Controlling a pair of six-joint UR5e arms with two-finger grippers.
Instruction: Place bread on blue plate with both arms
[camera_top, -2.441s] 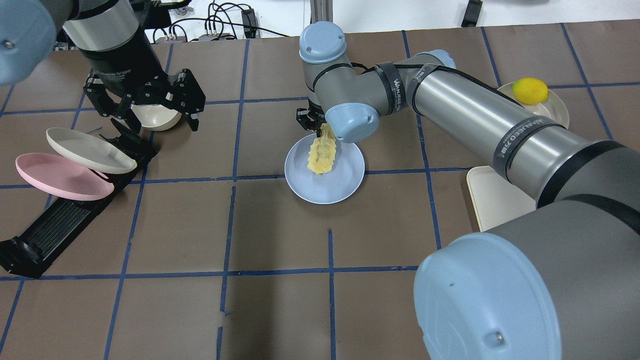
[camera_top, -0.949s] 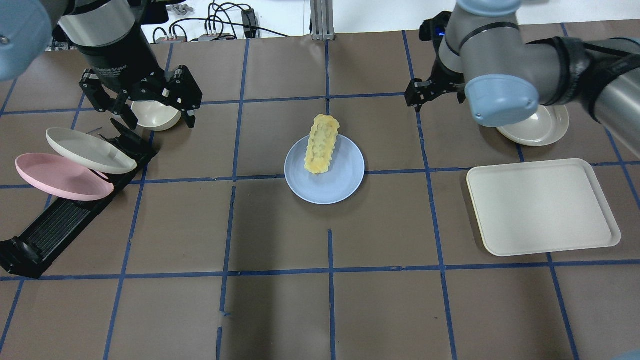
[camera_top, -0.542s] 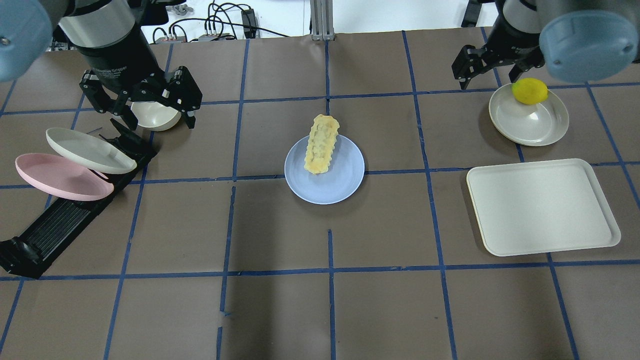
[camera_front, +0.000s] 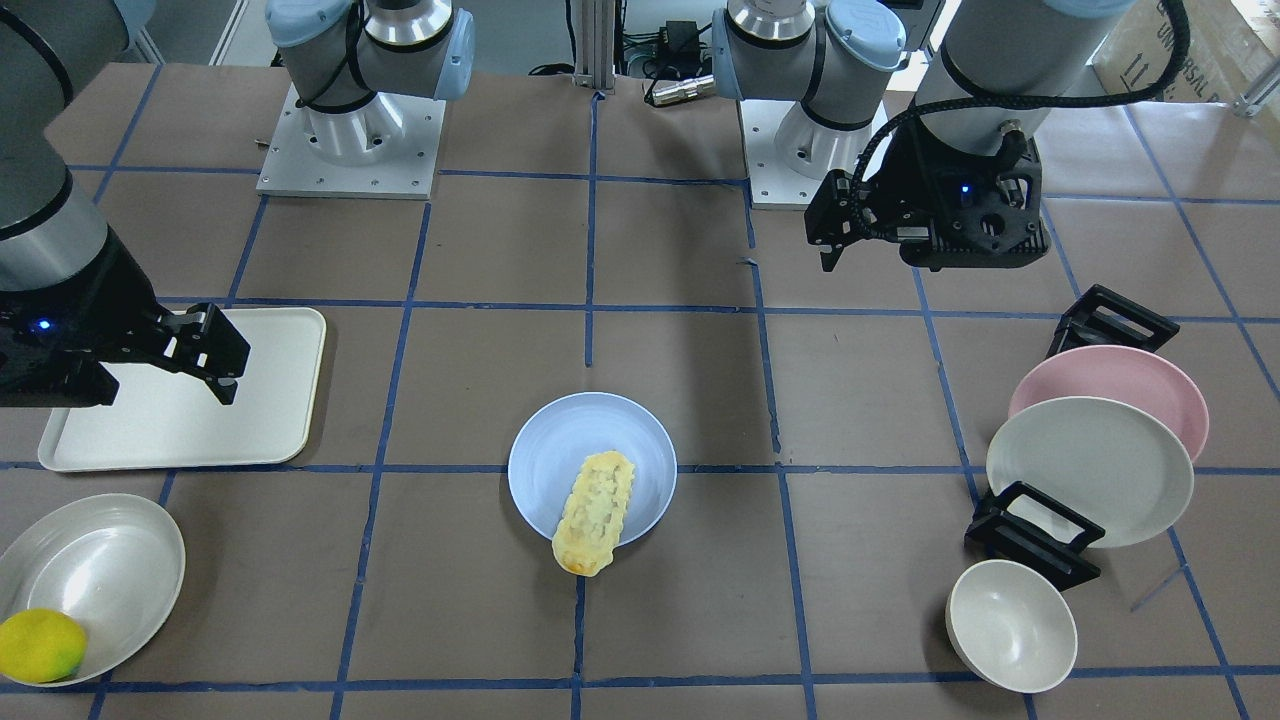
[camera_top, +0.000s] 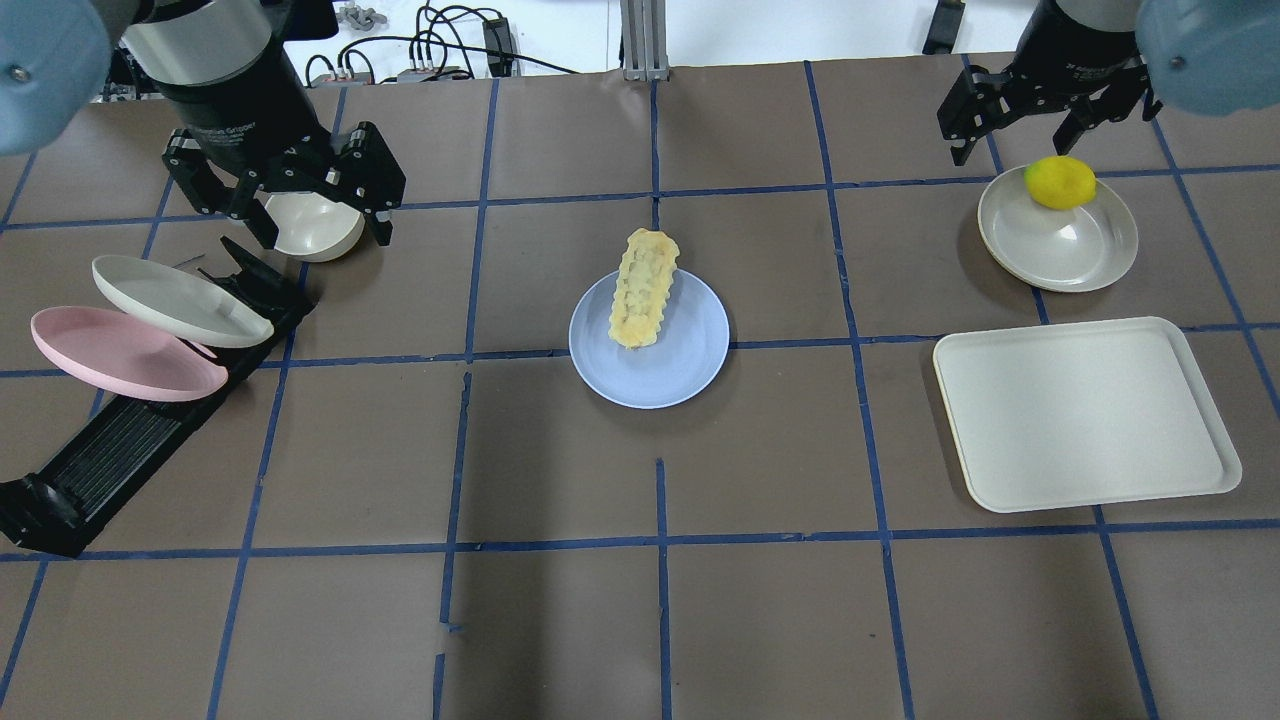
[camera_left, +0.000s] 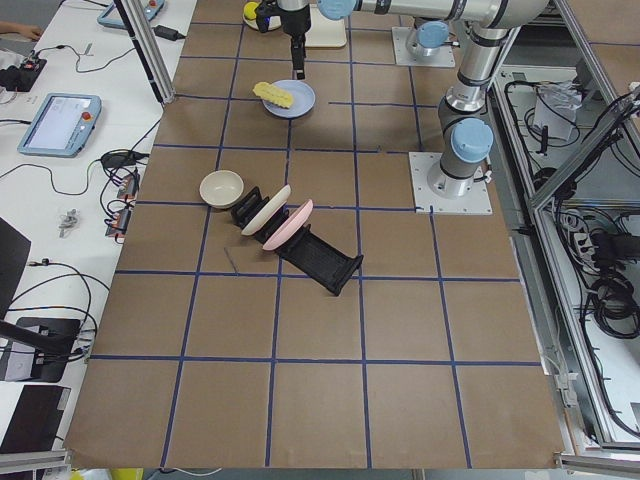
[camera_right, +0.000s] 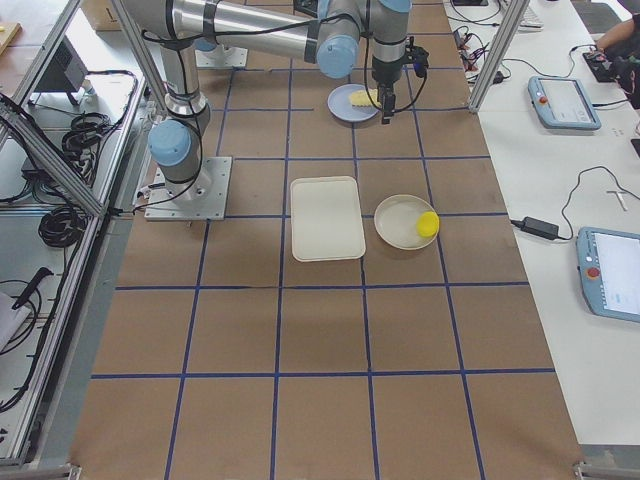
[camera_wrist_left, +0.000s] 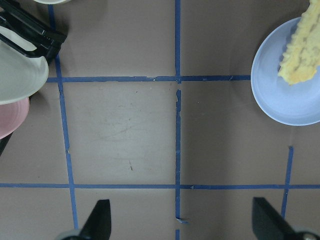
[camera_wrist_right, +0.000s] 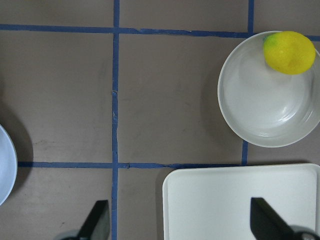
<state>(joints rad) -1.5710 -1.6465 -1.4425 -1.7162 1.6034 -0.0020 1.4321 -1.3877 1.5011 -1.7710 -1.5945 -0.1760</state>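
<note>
The bread (camera_top: 643, 290) lies on the blue plate (camera_top: 655, 378) at the table's middle, its far end jutting past the plate's far rim. It also shows in the front-facing view (camera_front: 595, 512) and in the left wrist view (camera_wrist_left: 305, 47). My left gripper (camera_top: 325, 238) is open and empty, hovering at the far left above a cream bowl. My right gripper (camera_top: 1010, 140) is open and empty at the far right, just behind the lemon's plate. Both grippers are well away from the bread. Open fingertips (camera_wrist_left: 100, 220) show in the left wrist view and also in the right wrist view (camera_wrist_right: 97, 220).
A lemon (camera_top: 1060, 182) sits on a cream plate (camera_top: 1050, 255) at the far right. A cream tray (camera_top: 1085, 415) lies in front of it. At the left a black rack (camera_top: 110, 460) holds a pink plate (camera_top: 120, 355) and a cream-white plate (camera_top: 180, 300), with a cream bowl (camera_top: 310, 235) behind.
My right gripper has let go of the bread and swung away to the far right corner. The bread stays on the blue plate. My left gripper has barely moved.
</note>
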